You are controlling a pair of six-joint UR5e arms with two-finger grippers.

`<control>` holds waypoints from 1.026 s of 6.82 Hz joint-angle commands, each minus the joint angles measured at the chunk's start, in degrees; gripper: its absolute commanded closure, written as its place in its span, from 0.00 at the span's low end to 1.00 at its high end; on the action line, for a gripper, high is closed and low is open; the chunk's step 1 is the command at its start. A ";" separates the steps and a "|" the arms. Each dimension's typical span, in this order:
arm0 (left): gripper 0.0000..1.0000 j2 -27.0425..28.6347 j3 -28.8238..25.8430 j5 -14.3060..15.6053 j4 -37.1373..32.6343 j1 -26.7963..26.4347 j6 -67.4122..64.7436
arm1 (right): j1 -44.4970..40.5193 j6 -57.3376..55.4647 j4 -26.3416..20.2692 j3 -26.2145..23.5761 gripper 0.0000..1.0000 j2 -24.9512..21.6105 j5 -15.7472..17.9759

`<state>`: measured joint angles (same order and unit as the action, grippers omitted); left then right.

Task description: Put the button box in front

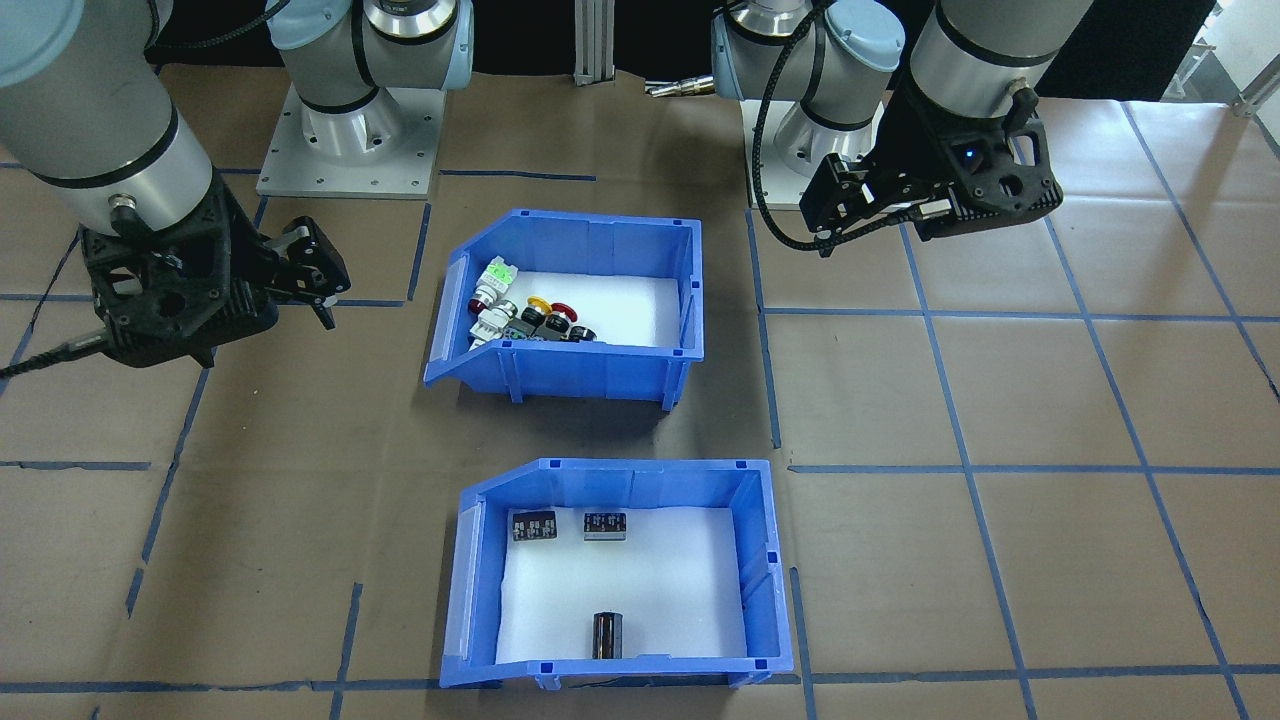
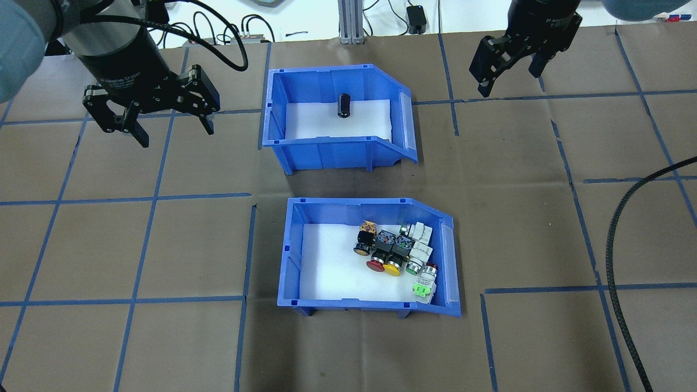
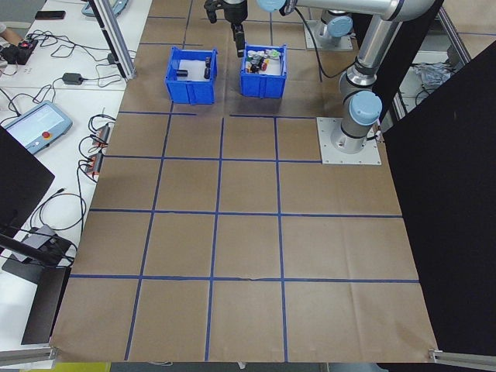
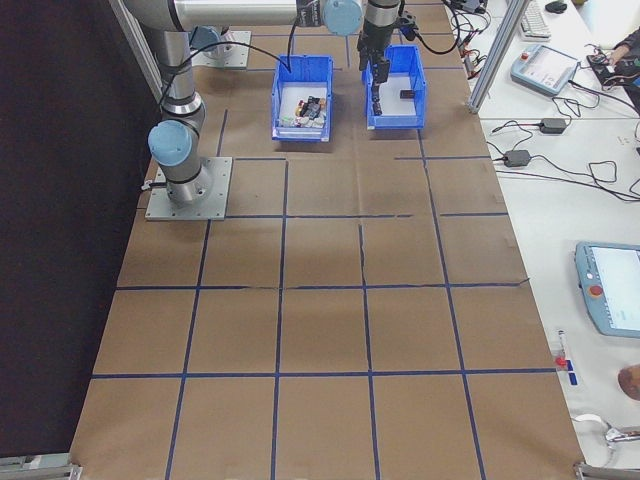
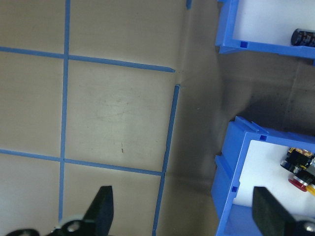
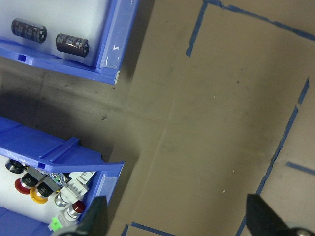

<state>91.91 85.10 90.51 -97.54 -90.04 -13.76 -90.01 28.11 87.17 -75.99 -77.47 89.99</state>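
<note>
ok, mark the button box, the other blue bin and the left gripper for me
button box (image 2: 289, 256): overhead exterior view, left blue wall.
other blue bin (image 2: 326, 151): overhead exterior view, near blue wall.
left gripper (image 2: 173, 127): overhead exterior view, midway between the tips of the open jaws.

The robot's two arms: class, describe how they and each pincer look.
Both arms have silver-grey tubular links with pale blue joint caps, on square grey base plates. Each ends in a black two-fingered pincer: the left pincer below a black wrist sleeve with faint lettering, the right pincer likewise black. Black cables run along both arms.
</note>
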 commanded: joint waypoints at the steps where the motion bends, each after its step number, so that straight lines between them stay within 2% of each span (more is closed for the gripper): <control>1: 0.01 1.43 0.06 -0.77 0.24 -0.57 -13.39 | -0.87 18.22 2.89 1.46 0.00 2.58 -0.08; 2: 0.01 0.56 0.84 -0.86 0.07 -1.10 -21.75 | -2.17 23.08 3.35 2.24 0.00 3.89 -0.08; 4: 0.00 -1.63 6.19 -0.69 1.11 -6.35 -46.15 | -7.51 32.74 3.71 5.48 0.00 7.84 -0.25; 6: 0.00 -2.61 9.80 -0.69 1.65 -12.76 -66.39 | -12.97 34.99 4.49 9.61 0.00 12.76 -0.25; 7: 0.00 -3.04 11.99 -0.69 3.13 -16.02 -71.09 | -16.48 35.35 6.59 11.63 0.00 16.00 -0.08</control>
<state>89.39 94.67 89.80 -95.55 -102.32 -77.06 -102.64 62.58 91.96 -66.77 -65.00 89.79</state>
